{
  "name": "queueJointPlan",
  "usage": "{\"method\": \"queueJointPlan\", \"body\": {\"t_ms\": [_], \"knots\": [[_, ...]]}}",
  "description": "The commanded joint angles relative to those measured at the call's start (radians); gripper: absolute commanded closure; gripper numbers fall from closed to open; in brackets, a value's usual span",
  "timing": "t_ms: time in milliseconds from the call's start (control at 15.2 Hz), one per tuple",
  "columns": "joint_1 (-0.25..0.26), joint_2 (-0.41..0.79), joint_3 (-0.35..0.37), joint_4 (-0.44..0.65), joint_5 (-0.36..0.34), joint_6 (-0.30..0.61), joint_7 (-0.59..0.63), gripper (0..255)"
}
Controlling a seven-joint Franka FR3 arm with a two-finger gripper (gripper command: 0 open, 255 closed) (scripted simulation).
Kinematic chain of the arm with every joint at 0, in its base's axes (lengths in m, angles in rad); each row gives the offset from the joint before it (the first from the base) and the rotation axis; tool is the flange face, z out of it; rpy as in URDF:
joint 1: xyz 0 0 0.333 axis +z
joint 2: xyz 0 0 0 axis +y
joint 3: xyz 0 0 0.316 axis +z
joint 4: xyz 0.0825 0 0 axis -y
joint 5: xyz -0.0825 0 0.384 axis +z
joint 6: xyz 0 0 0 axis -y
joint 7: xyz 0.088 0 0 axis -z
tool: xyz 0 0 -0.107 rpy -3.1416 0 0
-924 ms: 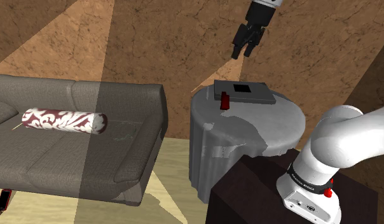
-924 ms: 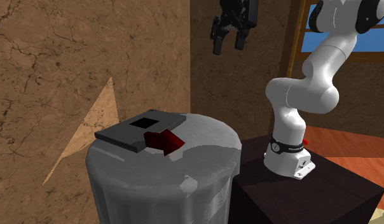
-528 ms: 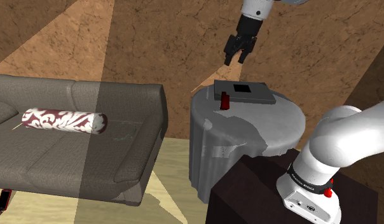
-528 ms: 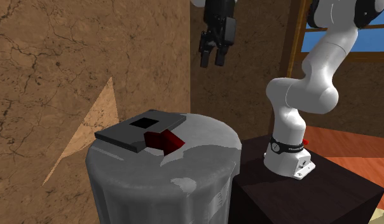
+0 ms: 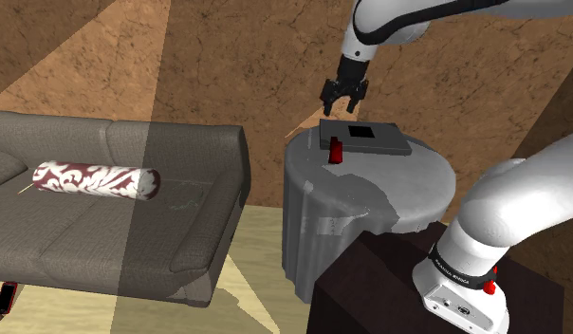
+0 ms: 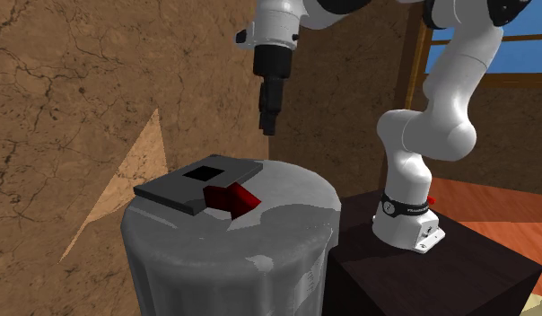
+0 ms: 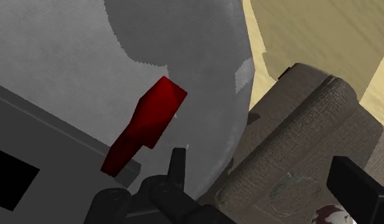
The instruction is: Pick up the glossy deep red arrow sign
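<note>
**Operator:** Where is the arrow sign?

**Spotter:** Your glossy deep red arrow sign is on the round grey surface. It stands on its edge, right against the near edge of a flat grey slab with a black square in its middle. In the shoulder view it's on the side of the slab toward the sofa.

**Operator:** And the hand?

**Spotter:** Your hand hangs in the air above the surface, near the slab's corner by the sign. It points down, clear of both the sign and the slab. Its fingers stand apart with nothing between them. In the wrist view the sign lies off to the side of one finger, not in the gap.

**Operator:** Anything else around?

**Spotter:** The sofa is just beside the surface, with a red-and-white patterned bolster lying on its seat. Your arm's dark stand sits close against the surface on the other side. Brown cracked walls stand behind it all.
</note>
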Motion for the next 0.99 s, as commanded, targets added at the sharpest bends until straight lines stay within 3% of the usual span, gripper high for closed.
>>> {"method": "queueJointPlan", "body": {"t_ms": [0, 924], "knots": [[-0.019, 0.064, -0.004, 0.004, -0.009, 0.046, 0.027, 0], [-0.121, 0.463, -0.056, 0.079, -0.059, 0.275, 0.213, 0]]}}
